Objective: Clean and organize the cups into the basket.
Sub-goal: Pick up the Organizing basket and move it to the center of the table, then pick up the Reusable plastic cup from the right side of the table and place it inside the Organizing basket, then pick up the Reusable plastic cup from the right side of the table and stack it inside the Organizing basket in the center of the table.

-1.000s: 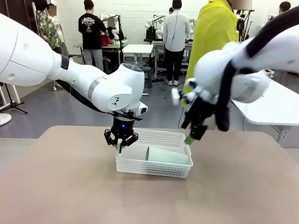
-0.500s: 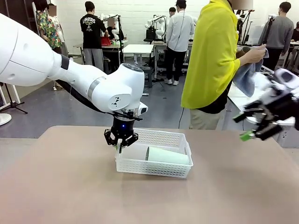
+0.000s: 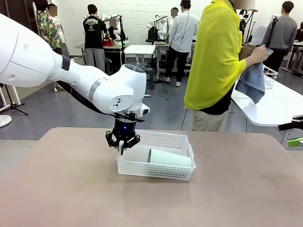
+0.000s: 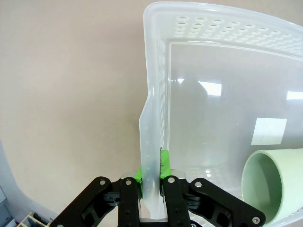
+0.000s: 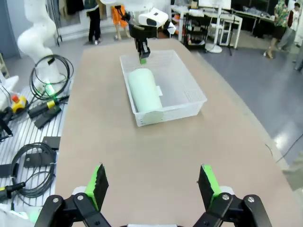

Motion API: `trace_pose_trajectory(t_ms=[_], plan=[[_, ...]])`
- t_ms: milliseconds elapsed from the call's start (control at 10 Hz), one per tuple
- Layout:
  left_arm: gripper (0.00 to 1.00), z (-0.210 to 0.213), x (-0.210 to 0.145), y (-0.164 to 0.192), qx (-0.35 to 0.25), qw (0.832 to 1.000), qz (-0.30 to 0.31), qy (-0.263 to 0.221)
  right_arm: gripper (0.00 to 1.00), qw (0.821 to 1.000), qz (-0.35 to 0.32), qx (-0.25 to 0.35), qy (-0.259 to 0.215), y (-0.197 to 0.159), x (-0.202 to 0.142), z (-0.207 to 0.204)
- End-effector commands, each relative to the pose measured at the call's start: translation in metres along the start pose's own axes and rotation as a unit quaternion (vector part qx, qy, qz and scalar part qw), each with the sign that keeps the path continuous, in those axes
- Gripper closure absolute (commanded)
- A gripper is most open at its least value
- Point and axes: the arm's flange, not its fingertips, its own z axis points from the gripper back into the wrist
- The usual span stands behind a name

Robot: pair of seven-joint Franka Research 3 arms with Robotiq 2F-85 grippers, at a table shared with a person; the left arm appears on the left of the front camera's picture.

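Note:
The white lattice basket (image 3: 156, 169) sits mid-table with a pale mint green cup (image 3: 169, 158) lying on its side inside. My left gripper (image 3: 122, 144) is shut on the basket's left end wall; in the left wrist view its green pads (image 4: 163, 163) pinch that wall (image 4: 150, 118), with the cup's open mouth (image 4: 272, 182) at lower right. My right gripper (image 5: 154, 184) hangs open and empty over the table's end, well back from the basket (image 5: 189, 97) and the cup (image 5: 144, 90). Its tip (image 3: 296, 132) shows at the far right edge. A person in yellow holds a brown cup (image 3: 245, 50) against a blue cloth (image 3: 252, 80).
A second white table (image 3: 274, 106) stands behind at right with a wire basket (image 3: 270, 74) on it. Cables and boxes (image 5: 40, 113) lie on a ribbed metal platform beside the table's edge. Other people stand far back.
My right arm has swung away from the basket's right end to the far right edge of the front view. The person behind it has come into sight. The left gripper has stayed put.

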Motion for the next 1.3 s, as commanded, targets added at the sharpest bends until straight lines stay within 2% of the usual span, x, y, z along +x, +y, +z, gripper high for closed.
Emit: trace_pose_trajectory(t_ms=[0, 200, 300, 1200], plan=[[1.0, -0.002, -0.001, 0.001, 0.003, 1.0, -0.002, 0.001, 0.0, 0.999, -0.011, 0.009, -0.034, -0.017, -0.024, 0.013], [1.0, -0.002, -0.001, 0.001, 0.003, 1.0, -0.002, 0.001, 0.0, 0.999, -0.022, -0.005, -0.034, -0.021, -0.038, 0.021], [1.0, -0.002, -0.001, 0.001, 0.003, 1.0, -0.002, 0.001, 0.0, 1.0, -0.019, 0.005, -0.024, -0.008, -0.031, 0.017], [1.0, -0.002, -0.001, 0.001, 0.003, 1.0, -0.002, 0.001, 0.0, 1.0, -0.019, 0.005, -0.024, -0.008, -0.031, 0.017]])
